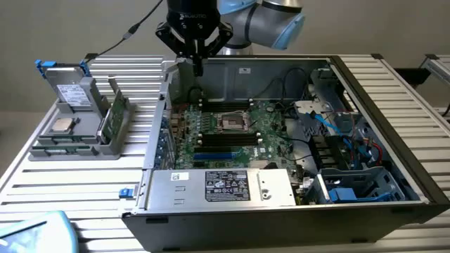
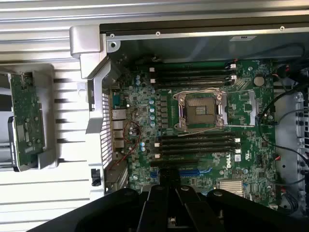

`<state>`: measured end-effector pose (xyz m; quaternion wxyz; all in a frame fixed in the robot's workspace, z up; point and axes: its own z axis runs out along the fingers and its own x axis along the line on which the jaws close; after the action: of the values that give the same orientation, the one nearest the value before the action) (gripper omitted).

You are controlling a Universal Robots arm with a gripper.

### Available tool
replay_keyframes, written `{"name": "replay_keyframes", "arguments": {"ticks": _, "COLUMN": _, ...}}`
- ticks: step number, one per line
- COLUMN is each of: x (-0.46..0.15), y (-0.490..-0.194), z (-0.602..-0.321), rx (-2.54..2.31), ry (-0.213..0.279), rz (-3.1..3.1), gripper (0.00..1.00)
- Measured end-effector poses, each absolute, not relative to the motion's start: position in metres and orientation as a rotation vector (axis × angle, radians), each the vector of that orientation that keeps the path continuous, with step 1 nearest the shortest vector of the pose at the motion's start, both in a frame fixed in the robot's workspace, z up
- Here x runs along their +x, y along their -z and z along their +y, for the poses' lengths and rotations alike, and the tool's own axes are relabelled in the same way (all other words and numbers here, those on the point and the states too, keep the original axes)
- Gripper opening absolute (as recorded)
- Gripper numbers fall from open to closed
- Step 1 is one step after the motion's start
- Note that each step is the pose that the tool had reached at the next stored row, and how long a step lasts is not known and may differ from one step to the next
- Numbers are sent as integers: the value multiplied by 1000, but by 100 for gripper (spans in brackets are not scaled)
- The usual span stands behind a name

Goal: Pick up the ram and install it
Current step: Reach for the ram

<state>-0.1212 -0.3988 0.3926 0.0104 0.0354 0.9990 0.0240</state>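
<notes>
- Ram: 1 thin green strip in front slot of grey tray on bench. Half sunk, chips unreadable. Well apart from my tool.
- Tool: above rear of open case, tips dark and hard to read in exterior view.
- Wrist view: fingers drawn together, nothing between them, over motherboard.
- Tray cut by frame edge there, with expansion card standing in it.

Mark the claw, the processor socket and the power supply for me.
claw (image 1: 198,64): exterior view, its lower tip.
processor socket (image 2: 200,110): wrist view, the socket's centre.
power supply (image 1: 226,185): exterior view, the label on its top face.
</notes>
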Motion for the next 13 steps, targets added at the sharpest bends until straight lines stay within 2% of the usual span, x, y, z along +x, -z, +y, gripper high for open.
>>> {"name": "replay_keyframes", "arguments": {"ticks": 13, "x": -121, "y": -393, "z": -399, "rx": 110, "ry": -75, "rz": 3118, "gripper": 11}}
